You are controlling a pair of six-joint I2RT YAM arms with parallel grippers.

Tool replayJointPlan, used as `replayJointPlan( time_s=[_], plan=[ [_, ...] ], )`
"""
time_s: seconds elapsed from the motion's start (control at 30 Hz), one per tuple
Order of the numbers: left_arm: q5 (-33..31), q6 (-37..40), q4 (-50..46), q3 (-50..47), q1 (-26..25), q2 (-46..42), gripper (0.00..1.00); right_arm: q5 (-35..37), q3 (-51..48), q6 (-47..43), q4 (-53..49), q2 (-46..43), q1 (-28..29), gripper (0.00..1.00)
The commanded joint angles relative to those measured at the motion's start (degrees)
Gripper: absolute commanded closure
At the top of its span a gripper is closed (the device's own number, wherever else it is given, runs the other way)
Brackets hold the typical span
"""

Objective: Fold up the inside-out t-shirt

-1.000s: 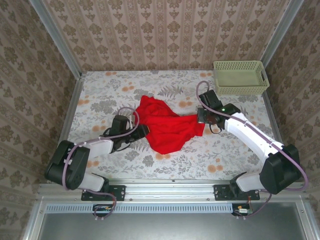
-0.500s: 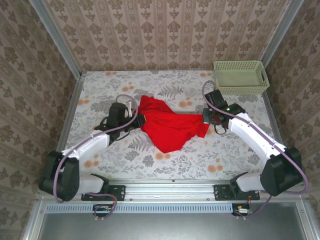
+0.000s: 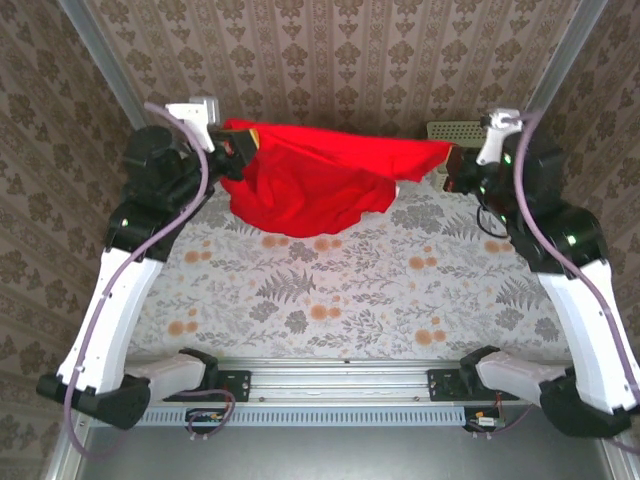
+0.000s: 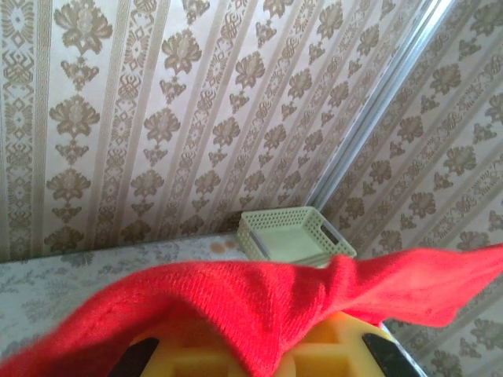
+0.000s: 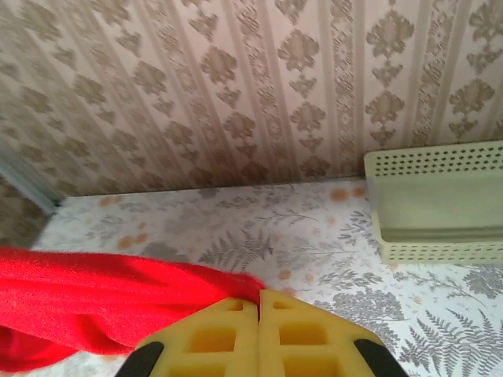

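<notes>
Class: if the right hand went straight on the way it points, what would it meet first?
Beyond the red t-shirt pinched in the right hand, probably the back wall above the floral tabletop; the basket sits off to the right. Depth is unclear.

Overhead looks down — wrist views share the basket.

One plain bright red soft cloth t-shirt. One pale green perforated plastic basket, at the tabletop's far right corner. One tabletop, covered in a grey-and-orange floral print. Two white-and-black robot arms, the left arm and the right arm, at the tabletop's near edge. Two two-finger grippers, one per arm: the left gripper and the right gripper. Three walls papered in beige damask stripes.
</notes>
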Motion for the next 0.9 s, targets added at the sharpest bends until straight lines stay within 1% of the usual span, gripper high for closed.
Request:
replayJointPlan(
  time_s=[0.0, 0.03, 0.1, 0.17, 0.23, 0.3, 0.37, 0.43, 0.5, 0.57, 0.63, 0.67, 0.73, 0.8, 0.87],
  plan=[
    [0.57, -0.35, -2.42, -10.27, 0.08, -1.72, 0.97, -3.82, -10.31, -0.57, -2.49, -0.79, 2.18, 1.0],
    [0.24, -0.64, -1.8, -13.86, 0.04, -2.97, 0.96, -4.15, -14.8, -0.18, -1.1, -2.01, 2.95, 1.0],
    [-0.98, -0.95, -1.6, -19.86, 0.24, -3.22, 0.95, -7.23, -23.36, 1.43, 1.79, -2.82, 3.13, 1.0],
    [-1.01, -1.14, -2.15, -24.27, 0.61, -0.39, 0.96, -9.91, -29.6, 3.29, 4.62, -0.72, 3.32, 1.0],
    [-0.21, -1.1, -2.82, -27.24, 0.87, 4.87, 0.99, -10.51, -33.15, 4.54, 6.67, 3.89, 3.4, 1.0],
    [-0.13, -1.56, -3.73, -28.44, 1.24, 9.61, 1.0, -9.18, -33.67, 4.88, 7.75, 7.83, 3.39, 1.0],
    [0.47, -2.1, -3.5, -29.18, 1.73, 12.3, 1.0, -6.81, -32.55, 4.68, 8.1, 10.37, 3.31, 1.0],
    [0.74, -2.55, -2.44, -29.84, 1.93, 11.9, 1.0, -5.65, -30.36, 3.86, 7.99, 11.41, 3.22, 1.0],
    [-0.32, -2.44, -1.82, -30.11, 1.92, 9.04, 1.0, -5.27, -28.5, 2.79, 8.17, 10.72, 3.22, 1.0],
    [-2.82, -2.13, -1.89, -29.59, 2.45, 4.85, 1.0, -6.1, -26.5, 1.39, 8.83, 9.42, 3.31, 1.0],
    [-4.19, -2.2, -2.04, -27.17, 4.85, 2.03, 1.0, -6.29, -22.6, -0.06, 8.34, 9.21, 3.4, 1.0],
    [-3.91, -2.44, -2.56, -24.94, 6.33, 2.01, 1.0, -5.97, -19.97, -0.52, 7.6, 9.64, 3.48, 1.0],
    [-1.68, -2.69, -5.06, -16.74, 9.53, 3.88, 1.0, -4.98, -13.08, -1.34, 5.67, 11.25, 3.59, 1.0],
    [-0.07, -1.96, -8.18, -7.56, 10.61, 5.97, 1.0, -5.25, -6.04, -1.36, 4.35, 12.52, 3.68, 1.0],
    [-0.16, -0.29, -11.39, 0.63, 10.51, 6.31, 1.0, -6.82, 0.15, -1.42, 3.88, 12.7, 4.52, 1.0]
  ],
)
